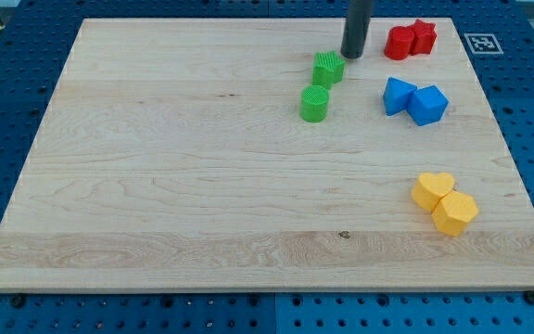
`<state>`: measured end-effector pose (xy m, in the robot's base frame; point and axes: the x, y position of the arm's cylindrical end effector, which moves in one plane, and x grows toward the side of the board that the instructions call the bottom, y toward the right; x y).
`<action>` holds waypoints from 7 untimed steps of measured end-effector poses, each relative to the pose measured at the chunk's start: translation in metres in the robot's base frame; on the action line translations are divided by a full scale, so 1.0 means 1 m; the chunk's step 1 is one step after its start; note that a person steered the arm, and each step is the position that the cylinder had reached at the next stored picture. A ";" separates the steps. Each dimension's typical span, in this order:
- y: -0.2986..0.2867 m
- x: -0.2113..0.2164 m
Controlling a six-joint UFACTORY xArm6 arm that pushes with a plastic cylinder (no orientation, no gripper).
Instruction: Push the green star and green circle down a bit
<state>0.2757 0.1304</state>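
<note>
Moving with my tip (352,56) near the pale wooden bench's (202,186) top edge, just beyond the ribbed green star (328,69). Green circle block (314,103) just below it, probably lined up for one downward shove. No hand fitted, only a bare rod.

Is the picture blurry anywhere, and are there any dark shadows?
Camera view: sharp overall, evenly lit, no glare on the pale wooden board; only faint shadows beside the green star block and green round block; my tip is just right of the star.
</note>
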 end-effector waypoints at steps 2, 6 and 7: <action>-0.025 0.024; -0.084 0.039; -0.104 0.028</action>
<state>0.3033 0.0259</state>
